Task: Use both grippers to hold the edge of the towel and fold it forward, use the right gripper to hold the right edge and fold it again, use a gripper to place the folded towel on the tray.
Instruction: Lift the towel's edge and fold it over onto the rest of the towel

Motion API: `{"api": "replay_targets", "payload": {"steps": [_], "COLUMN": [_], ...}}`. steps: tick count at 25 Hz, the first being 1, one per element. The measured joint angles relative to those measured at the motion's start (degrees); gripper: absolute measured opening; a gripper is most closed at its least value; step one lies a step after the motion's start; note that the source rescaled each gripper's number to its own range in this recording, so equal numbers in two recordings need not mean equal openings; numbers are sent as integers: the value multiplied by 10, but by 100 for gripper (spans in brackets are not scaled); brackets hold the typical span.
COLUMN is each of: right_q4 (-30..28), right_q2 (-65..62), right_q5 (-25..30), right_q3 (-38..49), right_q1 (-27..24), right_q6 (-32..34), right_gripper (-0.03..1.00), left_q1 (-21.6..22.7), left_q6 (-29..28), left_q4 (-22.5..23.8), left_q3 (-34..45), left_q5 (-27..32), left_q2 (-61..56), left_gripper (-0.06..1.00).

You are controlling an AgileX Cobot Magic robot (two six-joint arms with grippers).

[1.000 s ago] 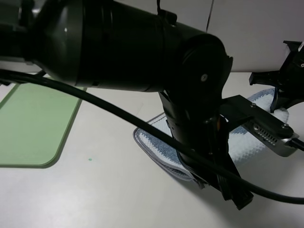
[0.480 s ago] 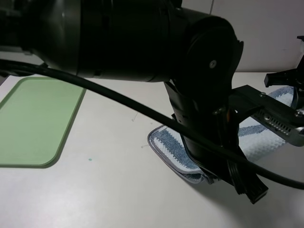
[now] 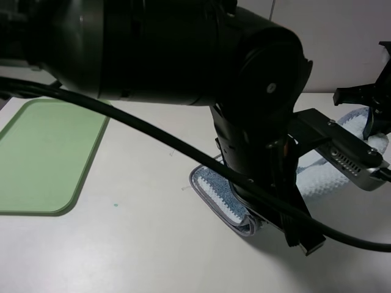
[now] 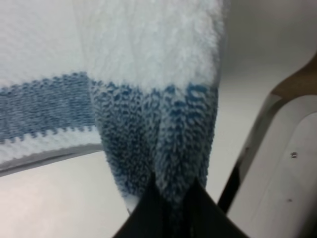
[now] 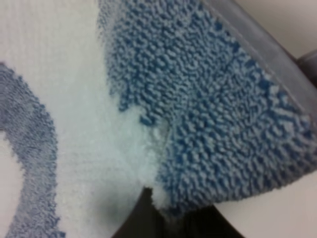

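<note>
The towel [image 3: 214, 189], blue and pale-white striped, lies on the white table to the right of centre, mostly hidden behind my big black left arm [image 3: 183, 55]. Its near edge curls up into a fold [image 3: 252, 224]. In the left wrist view my left gripper [image 4: 171, 210] is shut on a bunched blue-and-white part of the towel [image 4: 158, 124], with the grey hem [image 4: 44, 161] beside it. My right gripper [image 3: 374, 119] is at the towel's far right. In the right wrist view the right gripper [image 5: 166, 218] is shut on the towel [image 5: 198, 109] near its hem [image 5: 257, 44]. The light-green tray [image 3: 43, 152] lies at the left.
The silver-grey camera module [image 3: 351, 162] on my left wrist hangs over the towel. A thick black cable [image 3: 153, 137] crosses the view in front of the table. A pale wall [image 3: 330, 43] stands behind the table.
The towel's left corner has slid to the right and its near edge has lifted and doubled over. My left arm has shifted right and then back a little. Both grippers stay shut on the cloth.
</note>
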Motion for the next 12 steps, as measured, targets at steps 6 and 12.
{"api": "replay_targets", "payload": {"steps": [6,12], "right_q4": [15,26], "right_q2": [29,55], "right_q5": [-3,-2], "right_q3": [-33,-68], "right_q1": [0,1], "right_q6": [0,0], "right_gripper": [0,0], "left_q1": [0,15], "left_q6": [-31,-87], "left_q4": [45,53], "left_q3": [0,0], "left_q5": [0,-6], "left_q2": [0,0], "left_gripper": [0,0]}}
